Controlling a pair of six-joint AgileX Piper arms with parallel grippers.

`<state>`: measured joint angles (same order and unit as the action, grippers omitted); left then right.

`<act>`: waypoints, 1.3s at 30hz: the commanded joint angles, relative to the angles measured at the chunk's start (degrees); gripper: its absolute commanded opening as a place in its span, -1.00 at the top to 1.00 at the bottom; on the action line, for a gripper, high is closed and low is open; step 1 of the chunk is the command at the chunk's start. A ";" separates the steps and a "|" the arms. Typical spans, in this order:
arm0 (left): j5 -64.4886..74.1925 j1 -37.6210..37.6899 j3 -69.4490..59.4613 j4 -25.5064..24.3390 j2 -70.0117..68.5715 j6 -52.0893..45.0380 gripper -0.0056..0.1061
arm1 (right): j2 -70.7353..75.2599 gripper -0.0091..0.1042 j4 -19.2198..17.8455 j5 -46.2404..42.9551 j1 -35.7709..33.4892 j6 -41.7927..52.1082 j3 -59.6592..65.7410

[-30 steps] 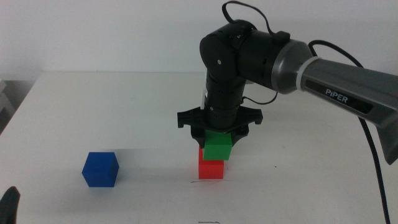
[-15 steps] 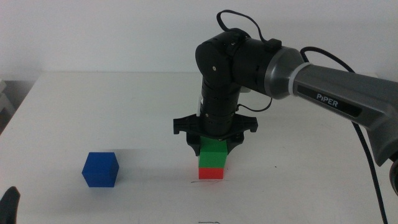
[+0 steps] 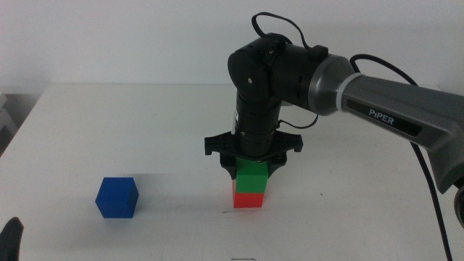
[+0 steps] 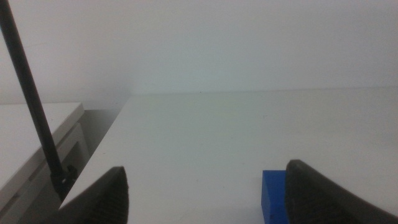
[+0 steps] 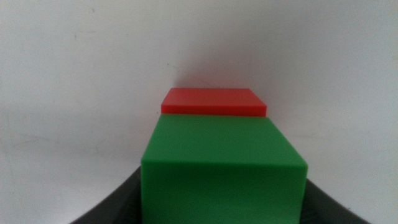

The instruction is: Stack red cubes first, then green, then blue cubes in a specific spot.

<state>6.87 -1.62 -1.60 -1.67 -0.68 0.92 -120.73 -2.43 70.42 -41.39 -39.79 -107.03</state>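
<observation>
The red cube (image 3: 247,198) stands on the white table at a short thin dark line (image 3: 229,212), the specific spot. Squarely on top of it sits the green cube (image 3: 251,178). My right gripper (image 3: 251,167) comes straight down over the stack and is shut on the green cube's sides. The right wrist view shows the green cube (image 5: 224,168) between the jaws, with a strip of the red cube (image 5: 214,101) beyond it. Off to the left the blue cube (image 3: 117,197) rests alone. The left gripper (image 3: 10,238) waits open at the bottom left corner, with the blue cube (image 4: 273,194) ahead of it.
The table's left edge (image 4: 99,158) drops off beside a lower white surface. A second short dark mark (image 3: 243,258) lies at the table's front edge. The right arm's dark cable (image 3: 435,188) hangs along the right side.
My right gripper shifted slightly left and lowered the green cube, which hung offset over the red cube, so that it now sits squarely on it. The blue cube and left gripper have not moved.
</observation>
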 commanded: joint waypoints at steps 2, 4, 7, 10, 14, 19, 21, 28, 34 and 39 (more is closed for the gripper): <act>-4.34 -0.09 0.06 0.33 -1.47 0.54 -0.59 | 3.39 0.60 -2.35 -0.21 0.00 0.21 -1.28; -4.34 -0.09 0.06 0.33 -1.47 0.54 -0.59 | 3.39 0.60 -2.41 -0.73 0.00 0.29 -1.28; -4.34 -0.09 0.06 0.33 -1.47 0.54 -0.59 | 3.39 0.60 -2.34 -1.08 0.00 0.53 -1.28; -4.34 -0.09 0.06 0.33 -1.47 0.54 -0.59 | 3.39 0.60 -2.23 -1.08 0.00 0.73 -1.28; -4.34 -0.09 0.06 0.33 -1.47 0.54 -0.59 | 3.39 0.41 -2.03 -1.55 -0.06 2.59 -1.28; -4.34 -0.09 0.06 0.33 -1.47 0.54 -0.59 | 3.39 0.06 -1.53 -3.11 -0.09 4.43 -1.28; -4.34 -0.09 0.06 0.33 -1.47 0.54 -0.59 | 3.39 -0.11 -1.46 -3.47 -0.09 5.45 -1.28; -4.34 -0.09 0.06 0.33 -1.47 0.54 -0.59 | 3.53 -0.48 -0.93 -2.12 -0.09 6.66 -1.28; -4.34 -0.09 0.06 0.33 -1.47 0.54 -0.59 | 8.98 -0.49 -1.70 2.15 0.24 8.34 -1.10; -4.34 -0.09 0.06 0.33 -1.47 0.54 -0.59 | 23.64 -0.49 -4.69 1.47 2.16 11.42 7.56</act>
<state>6.87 -1.62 -1.60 -1.67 -0.68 0.92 -105.57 -4.26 69.76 -40.56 -29.51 -100.99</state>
